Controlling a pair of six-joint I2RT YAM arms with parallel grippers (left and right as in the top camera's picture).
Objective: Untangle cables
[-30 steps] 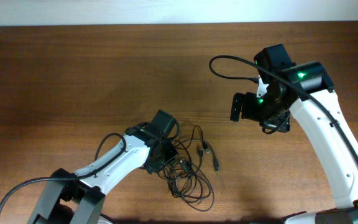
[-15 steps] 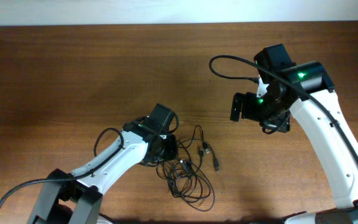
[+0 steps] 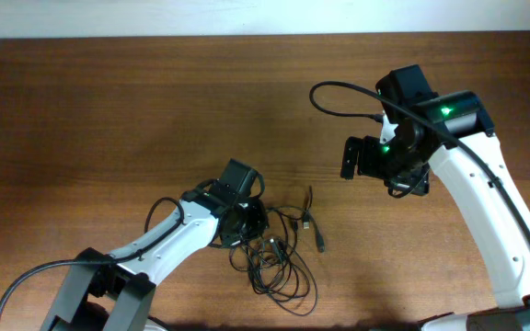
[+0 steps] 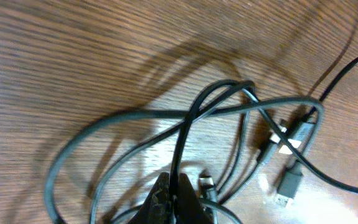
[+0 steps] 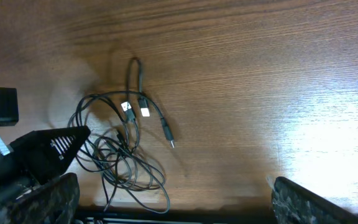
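Brown wooden tabletop [image 3: 109,110]. Thin black cables [image 3: 279,267] lie on it in loose tangled loops, touching left gripper [image 3: 249,223] and spreading to its right. Left gripper jaws pinched together on one strand. USB plugs [image 3: 307,223] further right of left gripper. Right gripper [image 3: 351,158] well apart, up-right of left gripper, jaws spread wide.

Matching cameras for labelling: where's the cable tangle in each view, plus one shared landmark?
Overhead: cable tangle, lower centre.
Left wrist: cable tangle fills the frame.
Right wrist: cable tangle, lower left.
Landmark: left end effector at the tangle; bottom edge in left wrist, left edge in right wrist.
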